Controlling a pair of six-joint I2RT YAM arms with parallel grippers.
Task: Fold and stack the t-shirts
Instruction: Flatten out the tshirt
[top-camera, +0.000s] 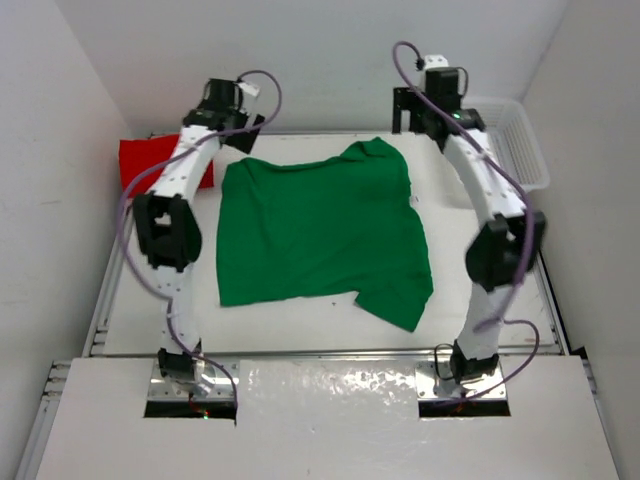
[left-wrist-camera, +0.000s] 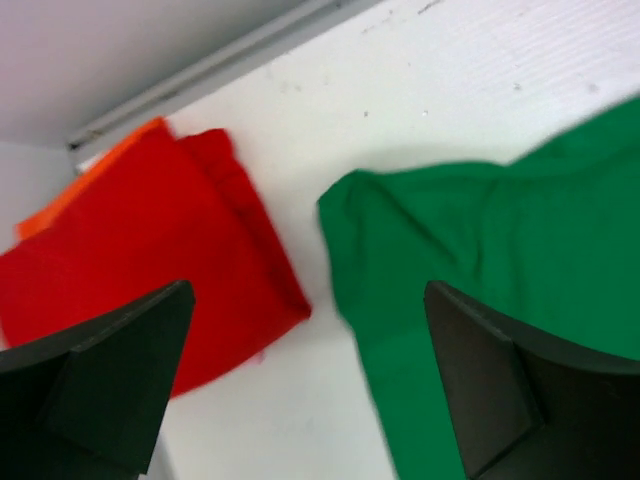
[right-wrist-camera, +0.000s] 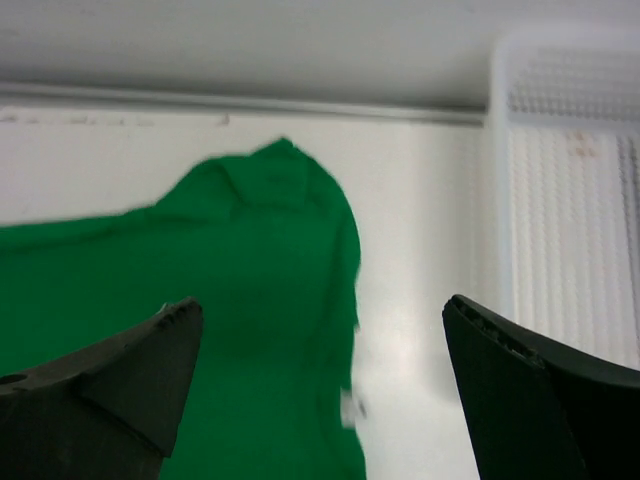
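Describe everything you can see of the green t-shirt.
The green t-shirt is plain soft cloth, unfolded and spread nearly flat on the white table. One sleeve juts at its far right corner, another flap at the near right. A small white speck, perhaps a tag, shows at its right edge. Only the table touches it; the left gripper and right gripper hover open by its far corners, holding nothing.

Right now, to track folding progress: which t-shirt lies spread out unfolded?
The green cloth t-shirt, lying open centrally; the red cloth t-shirt sits folded atop bright orange cloth, far left.
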